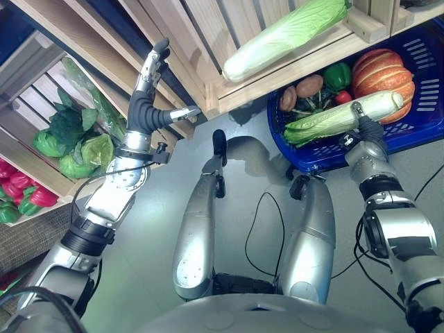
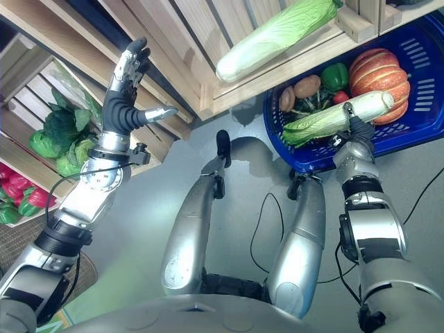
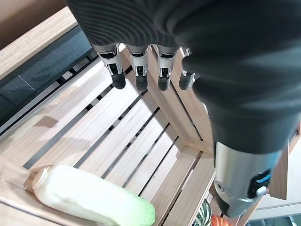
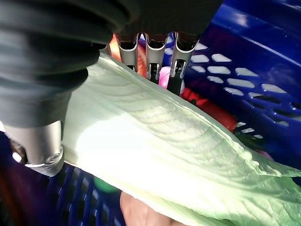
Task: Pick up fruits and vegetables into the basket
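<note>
- Right hand [image 1: 366, 132] sits over the blue plastic basket [image 1: 423, 121], fingers and thumb wrapped around a napa cabbage [image 1: 340, 118] that lies across the top of the pile. In the right wrist view the pale, veiny leaves run right under the fingers [image 4: 153, 59].
- Left hand [image 1: 149, 100] is up in front of the wooden shelving [image 1: 187, 48], fingers straight, thumb stuck out sideways, holding nothing.
- Second napa cabbage [image 1: 284, 38] lies on its own in a slatted wooden crate [image 3: 141, 136], pale stem end toward the left hand, green tip pointing away.
- Basket already has a ribbed orange pumpkin [image 1: 385, 73], a green bell pepper [image 1: 338, 75], two brownish potatoes [image 1: 309, 86] and something small and red I can't make out.
- Lower crate on the robot's left holds leafy green lettuce heads [image 1: 73, 142], and below that red peppers with green stems [image 1: 24, 191].
- Floor [image 1: 243, 173] is plain smooth grey, and the basket rests on it tight against the shelving.
- Shelving is light unfinished wood, slats with gaps. Basket walls have rows of slots.
- No readable labels or writing anywhere.
</note>
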Tool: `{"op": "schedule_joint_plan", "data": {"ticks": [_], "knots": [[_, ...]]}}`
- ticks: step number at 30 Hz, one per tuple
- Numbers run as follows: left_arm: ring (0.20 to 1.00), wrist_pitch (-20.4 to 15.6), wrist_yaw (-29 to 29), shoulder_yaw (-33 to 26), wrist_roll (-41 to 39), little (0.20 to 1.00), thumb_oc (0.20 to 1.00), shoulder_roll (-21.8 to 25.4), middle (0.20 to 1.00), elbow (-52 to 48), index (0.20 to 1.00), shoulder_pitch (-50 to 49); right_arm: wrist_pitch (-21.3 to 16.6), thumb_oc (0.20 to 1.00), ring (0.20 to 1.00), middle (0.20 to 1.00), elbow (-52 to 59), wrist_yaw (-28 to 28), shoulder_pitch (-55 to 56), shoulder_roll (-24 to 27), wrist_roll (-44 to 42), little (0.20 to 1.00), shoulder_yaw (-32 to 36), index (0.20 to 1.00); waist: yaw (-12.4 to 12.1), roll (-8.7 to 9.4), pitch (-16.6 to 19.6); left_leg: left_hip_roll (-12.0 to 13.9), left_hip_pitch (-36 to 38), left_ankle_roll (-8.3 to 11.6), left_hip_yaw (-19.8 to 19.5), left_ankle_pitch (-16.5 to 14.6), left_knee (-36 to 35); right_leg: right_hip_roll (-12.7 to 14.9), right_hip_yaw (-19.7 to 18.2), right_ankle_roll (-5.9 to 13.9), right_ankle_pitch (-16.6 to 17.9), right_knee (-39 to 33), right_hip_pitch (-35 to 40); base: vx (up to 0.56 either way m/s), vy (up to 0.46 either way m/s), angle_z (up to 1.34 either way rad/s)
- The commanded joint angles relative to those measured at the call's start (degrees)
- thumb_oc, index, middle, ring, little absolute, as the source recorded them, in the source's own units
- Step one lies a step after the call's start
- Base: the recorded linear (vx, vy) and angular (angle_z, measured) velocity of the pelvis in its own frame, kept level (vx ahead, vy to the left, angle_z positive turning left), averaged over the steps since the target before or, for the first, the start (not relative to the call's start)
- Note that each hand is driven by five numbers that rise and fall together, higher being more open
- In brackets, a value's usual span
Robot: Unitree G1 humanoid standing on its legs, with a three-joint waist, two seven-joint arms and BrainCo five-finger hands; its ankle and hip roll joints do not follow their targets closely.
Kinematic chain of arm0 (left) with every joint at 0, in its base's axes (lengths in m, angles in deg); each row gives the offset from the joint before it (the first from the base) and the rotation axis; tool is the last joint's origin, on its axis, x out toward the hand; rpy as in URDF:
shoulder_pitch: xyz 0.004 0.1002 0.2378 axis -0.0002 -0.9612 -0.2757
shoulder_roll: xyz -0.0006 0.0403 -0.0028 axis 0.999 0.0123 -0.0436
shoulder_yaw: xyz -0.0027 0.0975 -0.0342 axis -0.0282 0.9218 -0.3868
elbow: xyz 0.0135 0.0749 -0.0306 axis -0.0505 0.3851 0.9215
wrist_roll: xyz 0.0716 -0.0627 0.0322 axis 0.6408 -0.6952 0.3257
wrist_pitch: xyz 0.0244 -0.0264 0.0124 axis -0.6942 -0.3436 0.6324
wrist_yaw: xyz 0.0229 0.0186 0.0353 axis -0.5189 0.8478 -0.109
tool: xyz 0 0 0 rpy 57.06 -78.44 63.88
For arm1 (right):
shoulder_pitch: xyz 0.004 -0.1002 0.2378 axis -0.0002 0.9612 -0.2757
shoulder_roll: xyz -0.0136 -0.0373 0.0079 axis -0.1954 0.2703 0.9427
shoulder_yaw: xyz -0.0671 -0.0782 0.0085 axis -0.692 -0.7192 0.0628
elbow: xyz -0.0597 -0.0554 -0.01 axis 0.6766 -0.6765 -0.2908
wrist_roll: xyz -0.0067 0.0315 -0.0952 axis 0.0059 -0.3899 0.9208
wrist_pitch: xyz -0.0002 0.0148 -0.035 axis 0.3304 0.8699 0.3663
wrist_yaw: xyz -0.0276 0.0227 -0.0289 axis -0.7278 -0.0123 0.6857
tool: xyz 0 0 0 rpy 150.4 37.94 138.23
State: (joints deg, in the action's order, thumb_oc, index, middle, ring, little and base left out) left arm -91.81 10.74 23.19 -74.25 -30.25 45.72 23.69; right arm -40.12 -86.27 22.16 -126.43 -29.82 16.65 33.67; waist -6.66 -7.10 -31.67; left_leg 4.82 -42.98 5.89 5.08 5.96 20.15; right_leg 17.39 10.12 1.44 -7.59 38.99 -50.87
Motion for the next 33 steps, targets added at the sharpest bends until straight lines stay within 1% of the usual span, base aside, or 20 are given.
{"op": "schedule_joint_plan", "data": {"ticks": [1, 3, 4, 5, 8, 9, 10, 12, 13, 15, 16, 17, 20, 21, 22, 25, 28, 30, 31, 33], "knots": [[1.000, -0.71, -2.84, 1.21, 5.25, 1.000, 1.000, -2.22, 1.000, -4.07, 1.000, 1.44, 1.10, 0.200, 0.200, 0.200, -2.23, 3.14, 1.49, 3.97, -1.56, 0.200, -0.13, 0.200, 0.02, -6.97, 1.88, -2.87, -3.80, -5.02, 0.53, -6.85, 7.44, -2.32, 0.31, 1.77, 1.75, -0.32, -0.36, 0.00, 0.000, 0.00], [1.000, 0.03, -2.68, 1.35, 5.04, 1.000, 1.000, -2.12, 1.000, -4.10, 1.000, 1.96, 1.23, 0.200, 0.200, 0.200, -2.97, 4.57, 1.12, 4.09, -1.10, 0.200, -0.02, 0.200, 0.06, -7.01, 1.88, -2.82, -3.93, -5.07, 0.46, -6.89, 7.66, -2.36, 0.15, 1.82, 1.77, -0.09, -0.55, 0.00, 0.000, 0.00], [1.000, 0.55, -3.21, 1.65, 5.63, 1.000, 1.000, -2.00, 1.000, -4.08, 1.000, 2.52, 1.94, 0.922, 0.922, 0.922, -3.26, 8.04, 0.55, 4.20, -0.61, 0.922, 0.11, 0.922, 0.16, -7.04, 1.88, -2.76, -4.05, -5.12, 0.57, -6.99, 7.84, -2.42, 0.02, 1.77, 1.75, 0.04, -0.73, 0.00, 0.000, 0.00], [1.000, 0.98, -3.37, 2.06, 5.99, 1.000, 1.000, -1.98, 1.000, -4.00, 1.000, 2.98, 2.14, 1.000, 1.000, 1.000, -3.55, 8.93, 0.45, 4.18, -0.66, 1.000, 0.42, 1.000, 0.37, -7.02, 1.88, -2.74, -4.03, -5.09, 0.58, -7.00, 7.88, -2.55, -0.14, 1.85, 1.90, -0.09, -0.72, 0.00, 0.000, 0.00], [1.000, 2.78, -1.86, 2.74, 6.22, 1.000, 1.000, -1.92, 1.000, -3.93, 1.000, 4.02, 1.90, 1.000, 1.000, 1.000, -3.34, 11.72, -0.23, 4.08, 1.80, 1.000, 0.57, 1.000, 0.72, -7.03, 1.88, -2.63, -3.98, -5.10, 0.66, -7.16, 8.16, -2.79, -0.47, 1.91, 2.04, -0.08, -0.80, -0.01, 0.014, -0.01], [1.000, 5.28, 1.12, 3.73, 5.59, 1.000, 1.000, -1.60, 1.000, -4.06, 1.000, 5.14, -0.82, 1.000, 1.000, 1.000, -3.15, 14.09, -0.85, 4.31, 5.77, 1.000, 0.02, 1.000, 1.19, -7.13, 1.88, -2.45, -3.70, -4.93, 0.86, -7.05, 8.11, -2.90, -0.73, 2.01, 2.25, -0.31, -0.59, -0.03, 0.051, -0.02], [1.000, 5.97, 0.12, 4.33, 5.26, 1.000, 1.000, -1.40, 1.000, -4.15, 1.000, 5.54, -2.19, 1.000, 1.000, 1.000, -2.14, 15.96, -0.75, 4.44, 9.88, 1.000, -0.85, 1.000, 1.57, -7.10, 1.88, -2.40, -3.59, -4.86, 0.98, -6.98, 8.01, -3.08, -0.90, 2.04, 2.37, -0.55, -0.46, -0.03, 0.064, -0.02], [1.000, 7.70, -0.20, 5.02, 3.26, 1.000, 1.000, -1.29, 1.000, -4.00, 1.000, 6.15, -3.00, 1.000, 1.000, 1.000, 1.21, 18.56, -0.17, 4.05, 17.21, 1.000, -2.31, 1.000, 2.32, -7.09, 1.88, -2.15, -3.19, -4.76, 1.50, -6.81, 7.58, -3.22, -1.09, 2.16, 2.53, -1.03, -0.26, -0.02, 0.087, -0.01], [1.000, 8.35, -1.53, 5.18, 3.16, 1.000, 1.000, -1.68, 1.000, -3.79, 1.000, 6.18, -3.02, 1.000, 1.000, 1.000, 4.06, 20.79, 0.55, 3.74, 22.02, 1.000, -3.66, 1.000, 2.92, -7.07, 1.88, -2.00, -2.87, -4.52, 1.86, -6.55, 7.14, -3.48, -1.34, 2.20, 2.76, -1.56, -0.12, -0.02, 0.130, -0.04], [1.000, 9.24, -3.02, 4.99, 3.30, 1.000, 1.000, -2.19, 1.000, -3.62, 1.000, 5.75, -2.16, 1.000, 1.000, 1.000, 10.36, 22.89, 2.64, 3.37, 27.00, 1.000, -5.93, 1.000, 4.00, -6.95, 1.88, -1.74, -2.32, -4.19, 2.35, -6.16, 6.38, -3.97, -1.92, 2.26, 2.94, -2.24, 0.07, -0.01, 0.129, -0.12], [1.000, 9.49, -3.43, 4.83, 3.40, 1.000, 1.000, -2.33, 1.000, -3.60, 1.000, 5.61, -1.66, 1.000, 1.000, 1.000, 12.78, 23.53, 3.55, 3.28, 27.40, 1.000, -6.60, 1.000, 4.35, -6.85, 1.88, -1.69, -2.14, -4.09, 2.51, -6.03, 6.09, -4.16, -2.10, 2.26, 2.99, -2.51, 0.14, -0.01, 0.128, -0.17], [1.000, 10.22, -4.31, 4.43, 3.56, 1.000, 1.000, -2.62, 1.000, -3.55, 1.000, 5.30, -1.31, 1.000, 1.000, 1.000, 18.16, 24.40, 6.19, 3.06, 29.33, 1.000, -7.83, 1.000, 5.24, -6.58, 1.88, -1.55, -1.70, -3.83, 2.87, -5.81, 5.43, -4.62, -2.49, 2.24, 3.09, -3.24, 0.39, -0.01, 0.115, -0.20], [1.000, 11.75, -6.48, 3.39, 4.49, 1.000, 1.000, -3.20, 1.000, -3.55, 1.000, 3.92, -2.33, 1.000, 1.000, 1.000, 29.54, 25.04, 14.53, 1.88, 35.68, 1.000, -8.96, 1.000, 7.59, -5.64, 1.88, -1.26, -0.31, -3.24, 3.69, -5.54, 4.27, -5.73, -3.64, 2.18, 3.38, -4.88, 1.40, -0.01, 0.136, -0.27], [1.000, 12.93, -6.90, 2.80, 4.53, 1.000, 1.000, -3.33, 1.000, -3.51, 1.000, 3.55, -1.88, 1.000, 1.000, 1.000, 33.64, 25.31, 17.35, 1.47, 37.67, 1.000, -9.41, 1.000, 8.37, -5.28, 1.88, -1.13, 0.29, -3.06, 3.92, -5.53, 3.96, -5.97, -3.99, 2.22, 3.40, -5.26, 1.86, 0.01, 0.125, -0.20], [1.000, 14.52, -7.78, 1.90, 3.57, 1.000, 1.000, -3.50, 1.000, -3.15, 1.000, 3.31, -2.34, 1.000, 1.000, 1.000, 38.53, 24.35, 21.36, 0.48, 40.99, 1.000, -9.74, 1.000, 9.74, -4.61, 1.88, -0.88, 1.32, -2.72, 4.42, -5.47, 3.40, -6.30, -4.54, 2.33, 3.54, -6.00, 2.62, 0.01, 0.110, -0.19], [1.000, 14.89, -9.31, -0.01, 1.79, 1.000, 1.000, -4.09, 1.000, -2.67, 1.000, 3.06, -3.07, 1.000, 1.000, 1.000, 46.00, 22.19, 27.43, 0.07, 45.10, 1.000, -9.82, 1.000, 11.51, -3.56, 1.88, -0.38, 2.81, -2.43, 5.28, -5.13, 2.28, -6.61, -5.17, 2.67, 3.88, -7.28, 3.68, 0.01, 0.086, -0.24], [1.000, 15.61, -14.11, -2.94, 0.96, 1.000, 1.000, -4.61, 1.000, -0.91, 1.000, 3.89, -5.57, 1.000, 1.000, 1.000, 53.64, 16.55, 33.70, 0.70, 49.35, 1.000, -10.10, 1.000, 14.01, -2.28, 1.88, 0.55, 4.99, -1.77, 6.57, -4.30, 0.53, -7.30, -6.19, 3.15, 4.40, -8.95, 5.15, 0.02, 0.086, -0.21], [1.000, 15.64, -15.94, -3.96, 0.49, 1.000, 1.000, -4.60, 1.000, -0.14, 1.000, 4.51, -6.00, 1.000, 1.000, 1.000, 55.83, 14.63, 35.00, 0.84, 50.82, 1.000, -10.59, 1.000, 14.68, -1.78, 1.88, 0.81, 5.58, -1.54, 7.01, -4.05, 0.07, -7.50, -6.52, 3.33, 4.58, -9.41, 5.52, 0.00, 0.028, -0.27], [1.000, 15.71, -18.62, -5.28, 1.42, 1.000, 1.000, -4.89, 1.000, 0.83, 1.000, 5.34, -6.41, 1.000, 1.000, 1.000, 58.11, 11.77, 36.17, 1.55, 50.44, 1.000, -11.30, 1.000, 15.35, -1.24, 1.88, 1.08, 6.31, -1.30, 7.48, -3.88, -0.55, -7.76, -6.83, 3.48, 4.67, -10.01, 6.03, 0.00, 0.009, -0.21], [1.000, 15.41, -23.90, -7.17, 3.39, 1.000, 1.000, -4.74, 1.000, 2.52, 1.000, 6.95, -7.34, 1.000, 1.000, 1.000, 60.16, 8.27, 37.69, 2.28, 50.12, 1.000, -12.41, 1.000, 16.21, -0.26, 1.88, 1.50, 7.21, -0.93, 7.96, -3.91, -0.84, -8.01, -7.12, 3.59, 4.74, -10.53, 6.78, 0.00, -0.002, -0.17]]}}
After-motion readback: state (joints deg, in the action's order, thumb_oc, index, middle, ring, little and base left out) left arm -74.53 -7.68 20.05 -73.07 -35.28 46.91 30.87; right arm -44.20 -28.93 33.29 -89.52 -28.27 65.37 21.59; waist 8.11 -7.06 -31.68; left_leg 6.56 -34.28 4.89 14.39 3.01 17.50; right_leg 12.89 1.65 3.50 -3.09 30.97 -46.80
